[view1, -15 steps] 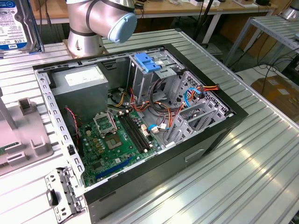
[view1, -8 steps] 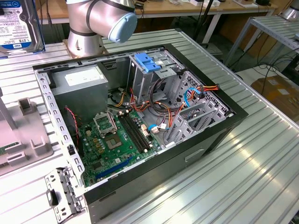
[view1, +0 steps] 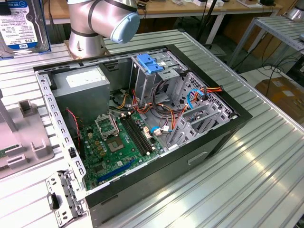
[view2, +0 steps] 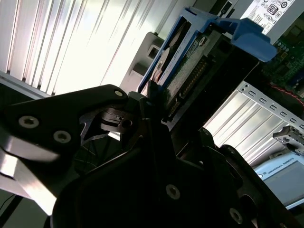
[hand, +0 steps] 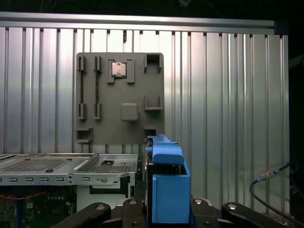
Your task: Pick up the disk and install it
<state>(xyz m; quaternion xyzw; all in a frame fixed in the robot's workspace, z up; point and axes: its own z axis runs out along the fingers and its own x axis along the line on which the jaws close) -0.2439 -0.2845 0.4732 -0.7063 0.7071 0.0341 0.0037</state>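
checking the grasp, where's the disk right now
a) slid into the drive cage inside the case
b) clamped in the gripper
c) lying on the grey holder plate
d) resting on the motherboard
b: in the second wrist view the disk, with its blue side rails, sits clamped in the gripper, held up off the table rather than in the case.

Lab with workbenches, opened computer
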